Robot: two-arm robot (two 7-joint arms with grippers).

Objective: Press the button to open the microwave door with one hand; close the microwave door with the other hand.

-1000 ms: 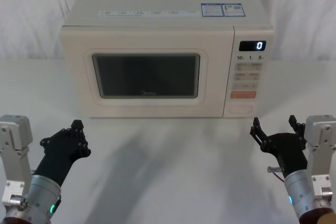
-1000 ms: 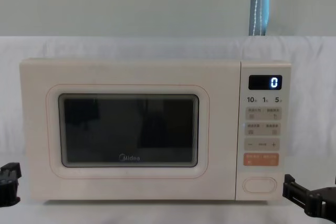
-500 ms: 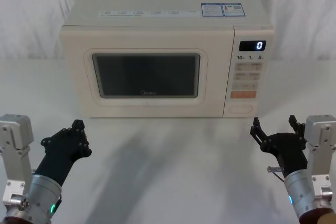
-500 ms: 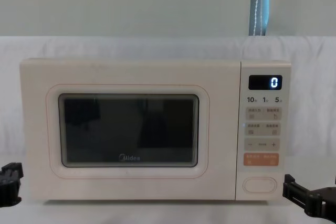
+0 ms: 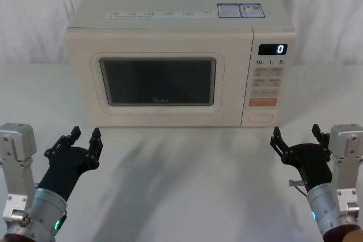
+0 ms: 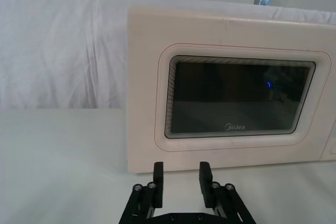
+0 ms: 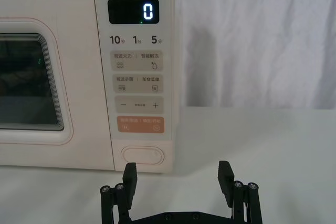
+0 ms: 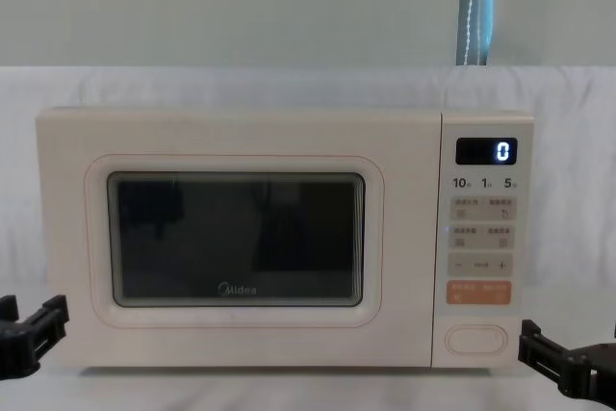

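The microwave door (image 5: 157, 82) occupies the centre of the head view. It is fully closed, flush with the keypad panel (image 5: 269, 80) at its right. The dark window carries the "Midea" logo along its lower edge. The display (image 5: 273, 49) at the top of the keypad panel reads "0".

The button (image 5: 260, 118) sits at the bottom of the keypad panel, directly below the orange key (image 5: 262, 102). In the right wrist view, the button (image 7: 143, 155) lies just above and between the fingertips of the right gripper, not touched.

The left gripper (image 5: 84, 138) is at the lower left of the head view, above the white desk (image 5: 187, 185), in front of the door's lower left corner and apart from it. Its fingers are spread with a narrow gap and hold nothing.

The right gripper (image 5: 298, 135) is at the lower right of the head view, in front of and slightly to the right of the keypad panel, clear of the microwave. Its fingers are spread wide and hold nothing.

In the chest view, the left gripper (image 8: 27, 329) and the right gripper (image 8: 558, 358) appear at the bottom corners of the frame.
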